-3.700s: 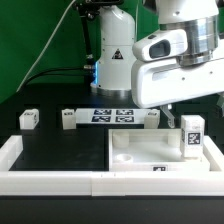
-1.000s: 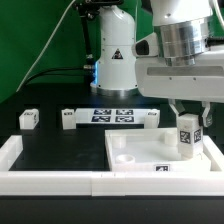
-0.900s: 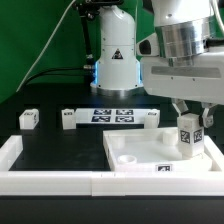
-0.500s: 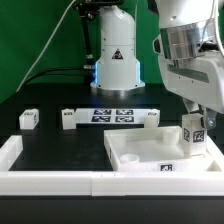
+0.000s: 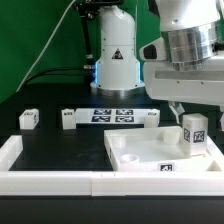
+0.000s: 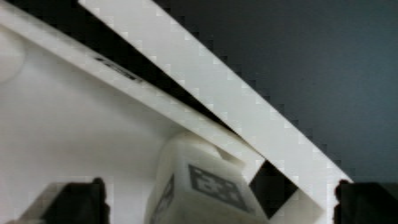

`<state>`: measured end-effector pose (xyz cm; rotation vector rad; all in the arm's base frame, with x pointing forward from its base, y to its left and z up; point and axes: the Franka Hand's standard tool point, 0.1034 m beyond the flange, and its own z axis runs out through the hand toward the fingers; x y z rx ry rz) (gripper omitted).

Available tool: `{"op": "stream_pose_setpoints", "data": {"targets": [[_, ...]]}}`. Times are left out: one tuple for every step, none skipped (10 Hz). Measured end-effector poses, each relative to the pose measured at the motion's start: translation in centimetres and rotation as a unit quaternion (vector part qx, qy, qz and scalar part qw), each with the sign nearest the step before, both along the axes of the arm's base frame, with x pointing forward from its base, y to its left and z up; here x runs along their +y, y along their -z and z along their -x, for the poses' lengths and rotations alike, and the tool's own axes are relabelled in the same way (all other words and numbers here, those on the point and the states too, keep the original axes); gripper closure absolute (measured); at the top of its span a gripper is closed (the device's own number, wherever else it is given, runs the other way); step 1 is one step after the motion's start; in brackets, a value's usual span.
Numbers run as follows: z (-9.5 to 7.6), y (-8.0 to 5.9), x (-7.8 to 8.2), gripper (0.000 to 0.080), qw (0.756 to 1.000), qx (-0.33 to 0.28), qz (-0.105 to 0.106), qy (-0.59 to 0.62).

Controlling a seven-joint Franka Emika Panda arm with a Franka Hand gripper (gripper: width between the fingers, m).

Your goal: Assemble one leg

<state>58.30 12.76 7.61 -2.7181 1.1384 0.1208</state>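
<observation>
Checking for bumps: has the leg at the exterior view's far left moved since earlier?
No. The leg keeps its spot, the same gap from the marker board as before.

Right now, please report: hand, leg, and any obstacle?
Hand open, fingers either side of leg. Leg upright at panel corner. Nothing between fingers and leg.

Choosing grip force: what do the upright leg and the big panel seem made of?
Both look like plastic, judging by looks alone: the leg is matte white with a printed black-and-white tag; the panel shows the same smooth white finish and a moulded corner recess.
</observation>
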Motion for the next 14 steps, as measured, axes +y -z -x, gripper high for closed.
{"op": "stream_pose_setpoints", "data": {"targets": [[-0.03,0.18,-0.15,0.0152,0.996,-0.017,0.006,-0.089],[0.02,0.41,-0.33,0.0152,0.986,-0.03,0.01,-0.161],[0.0,0.55,-0.61,0.0152,0.976,-0.042,0.011,-0.215],[-0.15,0.58,-0.78,0.015,0.966,-0.055,0.015,-0.251],[-0.28,0.55,-0.72,0.015,0.944,-0.07,0.025,-0.321],[-0.58,0.35,-0.33,0.015,0.92,-0.084,0.041,-0.38],[-0.61,0.29,0.17,0.015,0.896,-0.091,0.055,-0.431],[-0.62,0.32,0.16,0.015,0.863,-0.094,0.064,-0.492],[-0.61,0.44,0.07,0.015,0.85,-0.094,0.065,-0.514],[-0.6,0.46,0.08,0.015,0.852,-0.094,0.064,-0.512],[-0.59,0.49,0.07,0.015,0.851,-0.094,0.064,-0.512],[-0.58,0.5,0.06,0.0246,0.851,-0.094,0.064,-0.512],[-0.58,0.51,0.06,0.0246,0.851,-0.094,0.064,-0.512],[-0.62,0.51,-0.06,0.043,0.852,-0.094,0.065,-0.512]]}}
